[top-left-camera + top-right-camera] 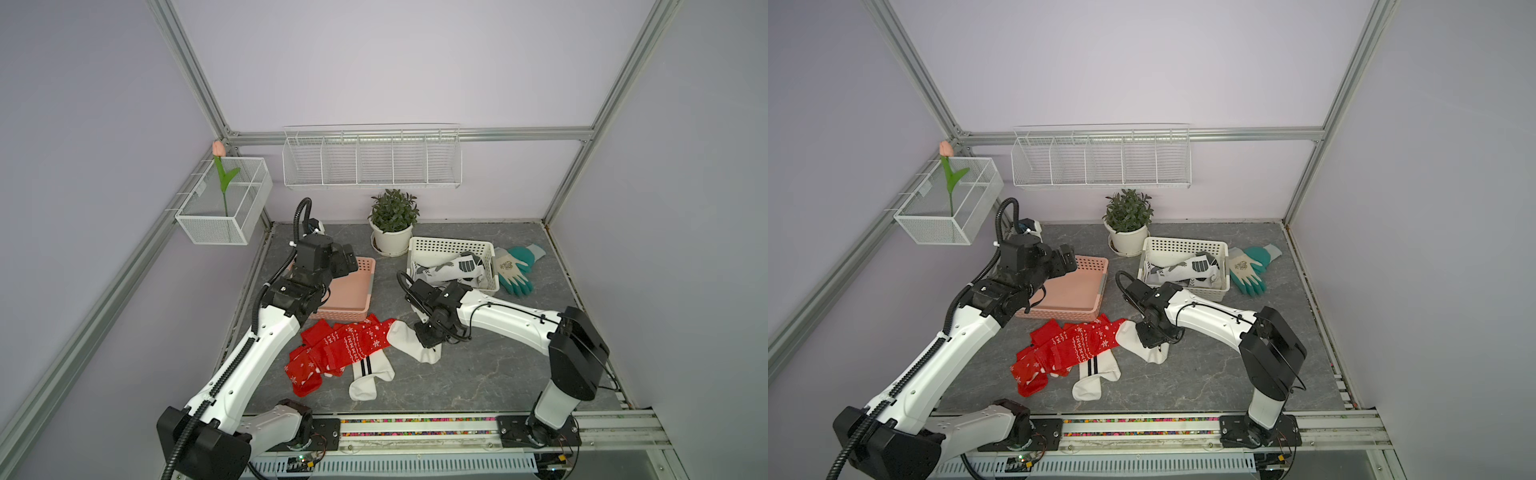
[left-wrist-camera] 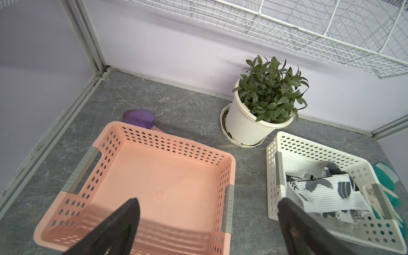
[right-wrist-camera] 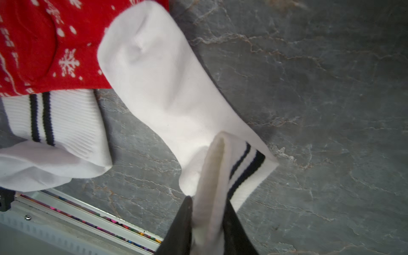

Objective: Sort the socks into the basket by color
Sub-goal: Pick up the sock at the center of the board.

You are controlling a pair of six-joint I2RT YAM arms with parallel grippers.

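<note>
The right gripper (image 3: 208,198) is down low over the grey marbled table (image 1: 478,374), its jaws clenched on the folded cuff of a white striped sock (image 3: 172,99), with the two black stripes showing just beside the fingers. The rest of that sock lies flat on the table, its toe end touching the heap of red snowflake socks (image 1: 336,349) near the front middle. A second white sock (image 1: 368,376) with black stripes pokes out from under the red heap, towards the front rail. The left gripper (image 2: 208,201) hangs above the pink basket (image 2: 165,136) with its jaws spread wide and nothing between them. Off to the right, beside the potted plant (image 1: 392,220), the white basket (image 1: 449,241) holds white socks with black and grey patterns (image 1: 453,266), and teal-and-white gloves (image 1: 513,268) lie just beside its right end
</note>
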